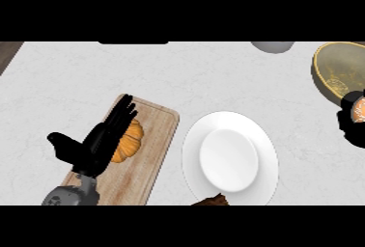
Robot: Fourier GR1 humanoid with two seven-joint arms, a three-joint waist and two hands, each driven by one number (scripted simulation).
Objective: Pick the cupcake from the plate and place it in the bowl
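Right now the right hand (351, 126) sits at the frame's right edge, just below the rim of the brass-coloured metal bowl (341, 72), fingers curled round an orange-and-white item that I take to be the cupcake (359, 110). So the cupcake is off the round white plate (230, 157) and next to the bowl, not yet in it. The plate itself looks bare, well left of the bowl; a dark brown thing (212, 200) pokes in at its lower edge, can't tell what. The left hand (100, 140) hovers flat, fingers straight, far left of the bowl over an orange pumpkin-like piece (128, 141) on a wooden cutting board (146, 159). Risks: the hand is half out of view, so alignment over the bowl is hard to judge; letting go short of the rim would put the cupcake on the counter, or clip the near rim and tip it.
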